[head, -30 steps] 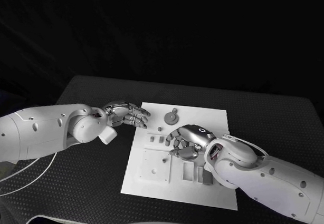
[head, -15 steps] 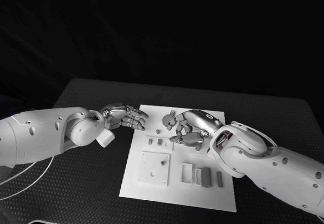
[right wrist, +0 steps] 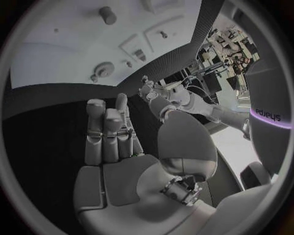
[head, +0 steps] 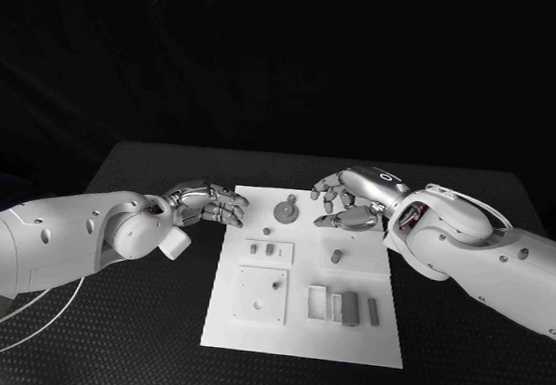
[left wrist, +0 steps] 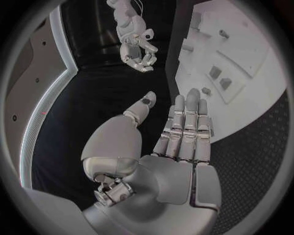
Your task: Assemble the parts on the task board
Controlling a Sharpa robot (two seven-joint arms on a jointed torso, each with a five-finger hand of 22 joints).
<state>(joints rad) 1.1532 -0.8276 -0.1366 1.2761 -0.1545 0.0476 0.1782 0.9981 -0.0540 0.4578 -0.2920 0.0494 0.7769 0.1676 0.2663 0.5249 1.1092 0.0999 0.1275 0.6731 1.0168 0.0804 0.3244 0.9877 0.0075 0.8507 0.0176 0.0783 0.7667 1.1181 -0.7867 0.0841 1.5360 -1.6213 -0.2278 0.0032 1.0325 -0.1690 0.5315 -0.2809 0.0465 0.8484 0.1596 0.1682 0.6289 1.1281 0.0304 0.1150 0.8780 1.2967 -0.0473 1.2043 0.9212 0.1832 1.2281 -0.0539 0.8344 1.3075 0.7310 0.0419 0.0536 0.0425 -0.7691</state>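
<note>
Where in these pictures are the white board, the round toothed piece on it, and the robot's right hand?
task board [head: 246,333], head view, bare near-left corner of the plate.
gear part [head: 285,212], head view, middle of the round piece.
right hand [head: 354,199], head view, middle of the hand.

Both arms are clad in smooth white shells dotted with small dark screw holes. The left arm [head: 51,241] trails a thin white cable that loops below it, and a white cable also arcs over the right arm [head: 508,267] near the wrist. The left hand [head: 205,200] and right hand [head: 356,199] are polished silver metal, with segmented fingers and rounded thumb housings. A small ring marking sits on the back of the right hand.
</note>
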